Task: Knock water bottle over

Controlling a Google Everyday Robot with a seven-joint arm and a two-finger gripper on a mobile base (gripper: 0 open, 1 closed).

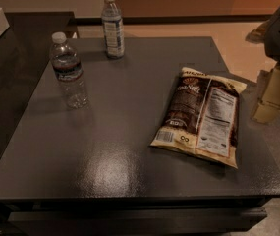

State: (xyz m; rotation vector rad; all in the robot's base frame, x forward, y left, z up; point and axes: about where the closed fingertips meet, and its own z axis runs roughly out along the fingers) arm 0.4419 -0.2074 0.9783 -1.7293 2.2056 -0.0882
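Reaching from beyond table's (105, 171) right edge, gripper (273, 98), fully open, could snag chip bag (201, 117) or topple slimmer bottle (112, 28), missing water bottle (69, 73).

Upright water bottle (69, 75) on table (120, 176) left; claw (271, 98), seemingly, beyond right edge.

We log the table (105, 173) | water bottle (69, 75) upright on its left rear part | other bottle (112, 27) upright behind and to the right of it, near the far edge | snack bag (201, 117) lying flat on the right half | gripper (267, 109) off the table's right edge, beside the bag, apart from it
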